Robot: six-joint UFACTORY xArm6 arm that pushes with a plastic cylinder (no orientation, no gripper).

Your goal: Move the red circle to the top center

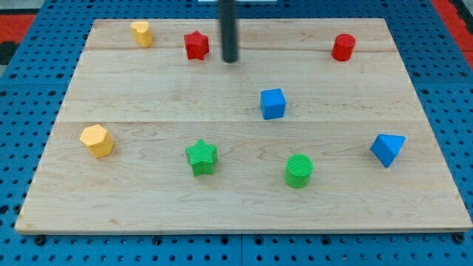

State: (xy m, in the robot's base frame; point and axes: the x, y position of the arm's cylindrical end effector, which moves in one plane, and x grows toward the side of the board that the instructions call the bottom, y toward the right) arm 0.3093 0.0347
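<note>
- Camera view: my tip (230,60) just right of red star (196,45), near board's (148,199) top edge.
- No jaws, bare rod, holding nothing.
- Red circle (343,46) well right of red star, apart from tip.

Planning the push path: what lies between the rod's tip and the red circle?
Nothing: in the camera view, only bare board separates my tip from the red circle at the view's right.

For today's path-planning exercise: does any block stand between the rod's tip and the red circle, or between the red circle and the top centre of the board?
Nothing visible does. My tip is at the top centre, and the red circle lies to the view's right with bare wood between them. The red star sits on the tip's other side; the blue cube lies below the line.
</note>
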